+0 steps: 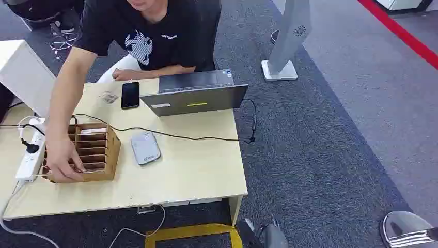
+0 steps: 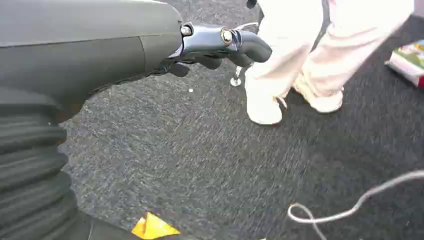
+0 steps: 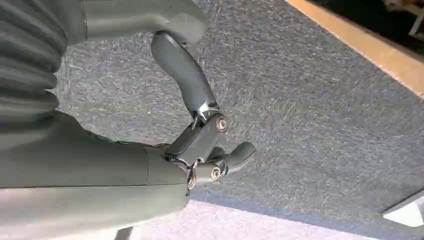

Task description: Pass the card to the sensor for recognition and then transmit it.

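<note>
Both hands hung over grey carpet, holding nothing: the left hand (image 2: 220,45) loosely curled, the right hand (image 3: 200,125) with fingers apart. A person's hand (image 1: 63,157) hid part of the card rack (image 1: 95,150).

Left hand (image 2: 220,45), apparently empty, above carpet (image 2: 200,160) near person's shoes (image 2: 265,105).

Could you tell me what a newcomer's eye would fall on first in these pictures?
Probably the person leaning over the far side of the wooden table, a hand at the slotted card box near its left end. Next come the grey card sensor beside the box and the laptop behind it.
</note>
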{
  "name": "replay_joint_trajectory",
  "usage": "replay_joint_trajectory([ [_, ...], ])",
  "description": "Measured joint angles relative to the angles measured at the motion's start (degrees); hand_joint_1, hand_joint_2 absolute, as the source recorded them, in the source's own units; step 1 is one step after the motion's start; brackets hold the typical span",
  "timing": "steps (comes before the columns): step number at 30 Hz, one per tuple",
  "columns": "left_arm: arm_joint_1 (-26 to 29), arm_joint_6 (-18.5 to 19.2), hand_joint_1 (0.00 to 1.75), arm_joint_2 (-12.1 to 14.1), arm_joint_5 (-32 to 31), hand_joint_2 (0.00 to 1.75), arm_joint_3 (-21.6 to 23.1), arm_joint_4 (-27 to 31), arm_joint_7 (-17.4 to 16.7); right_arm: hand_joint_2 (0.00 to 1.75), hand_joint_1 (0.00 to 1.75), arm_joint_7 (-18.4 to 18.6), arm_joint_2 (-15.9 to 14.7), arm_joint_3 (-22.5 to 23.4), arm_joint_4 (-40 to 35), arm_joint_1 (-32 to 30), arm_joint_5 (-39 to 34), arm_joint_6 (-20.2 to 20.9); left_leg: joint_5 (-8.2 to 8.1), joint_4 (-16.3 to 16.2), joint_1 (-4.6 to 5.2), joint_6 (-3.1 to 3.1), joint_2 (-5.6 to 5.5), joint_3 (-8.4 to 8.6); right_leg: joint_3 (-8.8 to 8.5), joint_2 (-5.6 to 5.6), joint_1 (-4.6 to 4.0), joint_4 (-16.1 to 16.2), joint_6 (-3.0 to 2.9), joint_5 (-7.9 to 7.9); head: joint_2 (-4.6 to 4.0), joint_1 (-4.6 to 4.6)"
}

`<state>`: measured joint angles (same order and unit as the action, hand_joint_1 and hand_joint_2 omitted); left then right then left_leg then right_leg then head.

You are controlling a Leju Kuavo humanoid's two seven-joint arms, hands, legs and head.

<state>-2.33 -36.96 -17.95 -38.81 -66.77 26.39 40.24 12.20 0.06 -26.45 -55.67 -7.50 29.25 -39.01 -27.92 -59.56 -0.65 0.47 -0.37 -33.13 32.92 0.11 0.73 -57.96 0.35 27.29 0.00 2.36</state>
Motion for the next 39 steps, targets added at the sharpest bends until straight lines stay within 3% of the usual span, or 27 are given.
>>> replay_joint_trajectory([
  [5,1.64,-0.92,0.00,-0.02,8.81,1.75,5.07,4.39,0.02,1.75,0.00,-2.47,-0.46,-0.24,-0.22,-0.02,0.17,0.00,0.00,0.00,0.00,0.00,0.01,0.01,0.02,0.00,0.00,0.00,0.00,0.00,0.00,0.00],
  [11,3.21,-1.05,0.00,-0.02,11.01,1.75,10.14,7.87,0.02,1.75,0.00,-3.02,-0.94,-0.22,-0.72,-0.63,0.33,0.00,0.00,0.01,0.00,0.00,0.00,0.00,0.02,-0.01,0.00,0.00,0.00,0.00,0.00,0.00],
  [17,6.22,-2.03,0.00,-0.13,18.82,1.75,17.69,14.97,0.02,1.75,0.00,-2.30,-1.09,-0.28,-0.85,-0.34,1.90,0.00,0.00,0.01,0.00,0.00,-0.01,-0.01,0.01,-0.02,0.00,0.00,0.00,0.00,0.00,0.02],
  [29,16.38,-2.95,0.00,-1.92,26.90,1.75,36.14,48.92,0.07,1.75,0.00,0.26,-1.09,-0.24,-2.32,-0.71,5.09,0.00,0.00,0.01,0.00,0.00,0.00,-0.01,0.02,0.00,0.00,0.00,0.00,0.00,0.00,-0.04],
  [34,18.49,-2.97,0.00,-2.31,27.19,1.75,40.12,57.49,0.09,1.75,0.00,0.54,-1.09,-0.22,-2.99,-0.99,5.14,0.00,0.00,0.00,-0.01,0.00,0.01,0.01,0.02,0.00,-0.01,0.00,0.00,0.00,0.00,0.00],
  [39,20.78,-2.99,0.00,-2.47,26.29,1.75,44.41,67.85,0.09,1.75,0.00,3.21,-1.11,-0.22,-3.63,-1.13,5.44,0.00,0.00,0.00,-0.01,0.00,0.00,-0.01,0.02,-0.01,-0.01,0.00,0.00,0.00,0.00,0.02],
])
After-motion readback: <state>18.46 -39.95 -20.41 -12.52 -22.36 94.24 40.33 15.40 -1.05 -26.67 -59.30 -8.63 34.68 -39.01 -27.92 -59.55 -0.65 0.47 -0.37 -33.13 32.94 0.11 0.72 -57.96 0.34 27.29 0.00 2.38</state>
